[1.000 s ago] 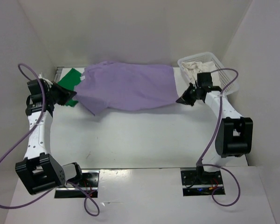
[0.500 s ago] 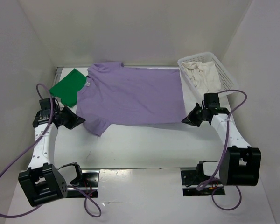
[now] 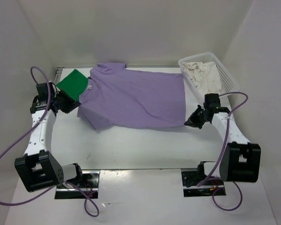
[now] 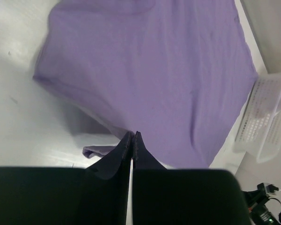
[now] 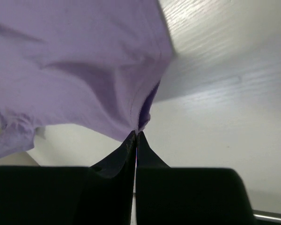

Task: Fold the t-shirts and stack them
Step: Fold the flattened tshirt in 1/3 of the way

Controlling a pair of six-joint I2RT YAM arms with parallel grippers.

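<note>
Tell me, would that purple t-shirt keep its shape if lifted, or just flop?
The lavender t-shirt is probably floppy: it puckers into folds where the right jaws pinch its edge. Likely light too, being thin cloth held by two small pinches. Pushed, it would probably bunch rather than slide.

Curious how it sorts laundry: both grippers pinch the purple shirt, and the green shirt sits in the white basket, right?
No: the top view shows the cream shirt in the white basket; the green shirt lies on the table by the purple shirt. The left gripper and right gripper do pinch that shirt.
</note>
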